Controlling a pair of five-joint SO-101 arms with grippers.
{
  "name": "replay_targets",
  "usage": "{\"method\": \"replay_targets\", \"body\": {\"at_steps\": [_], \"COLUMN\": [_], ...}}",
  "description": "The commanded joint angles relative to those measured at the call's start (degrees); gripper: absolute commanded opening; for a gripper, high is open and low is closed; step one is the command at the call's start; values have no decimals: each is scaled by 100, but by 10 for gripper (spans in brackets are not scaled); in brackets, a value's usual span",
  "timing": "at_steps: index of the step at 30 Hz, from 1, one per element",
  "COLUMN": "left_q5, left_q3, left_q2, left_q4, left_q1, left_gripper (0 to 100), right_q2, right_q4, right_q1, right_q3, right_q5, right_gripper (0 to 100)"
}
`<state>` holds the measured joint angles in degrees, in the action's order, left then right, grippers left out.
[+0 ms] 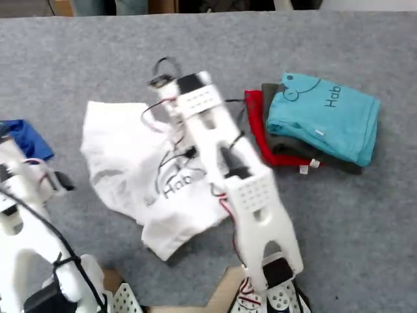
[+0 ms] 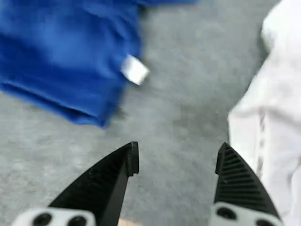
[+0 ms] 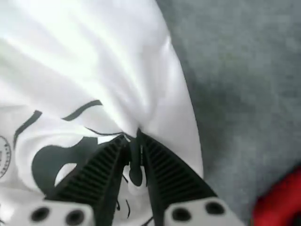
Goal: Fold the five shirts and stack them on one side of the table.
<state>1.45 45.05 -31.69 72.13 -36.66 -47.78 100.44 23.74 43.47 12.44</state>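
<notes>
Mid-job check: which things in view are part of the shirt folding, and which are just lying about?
Job: white shirt pinched in the right tool; blue shirt by the open left tool; stacked teal shirt, dark grey shirt, red shirt.
Lying about: grey table cover; wooden board by the arm bases.

High view: hangs over the table (image 1: pixel 365 222), looks steeply down from well off, takes in both arms, white shirt (image 1: pixel 117 156), blue shirt (image 1: pixel 29 138), red shirt (image 1: pixel 256 124). Left wrist view: rides behind the left gripper (image 2: pixel 178 148), faces down, close in; shares blue shirt and white shirt's edge with the high view. Right wrist view: sits behind the right gripper (image 3: pixel 135 139), nearly against the white shirt; shares that and a corner of red shirt.
</notes>
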Motion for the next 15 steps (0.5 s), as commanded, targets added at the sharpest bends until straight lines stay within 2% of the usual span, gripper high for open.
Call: {"method": "replay_targets", "body": {"at_steps": [1,8,12,15], "left_q5": [-62,-237,-853,-1011], "left_q3": [-136,-725,-699,-356], "left_q2": [-18,-167,-141,-141], "left_q4": [299,853,712,176], "left_q1": [927,3433,5015,5877], "left_gripper": [279,279,279,279], "right_q2": [1218,2246,2615,2782], "right_q4": [53,-325,-273,-273], "right_q1": [-519,-642,-782,-1055], "right_q3": [-690,-1262,-804,-347], "right_q5": [-62,-44,-53,-53], "right_gripper": [12,40,264,421]}}
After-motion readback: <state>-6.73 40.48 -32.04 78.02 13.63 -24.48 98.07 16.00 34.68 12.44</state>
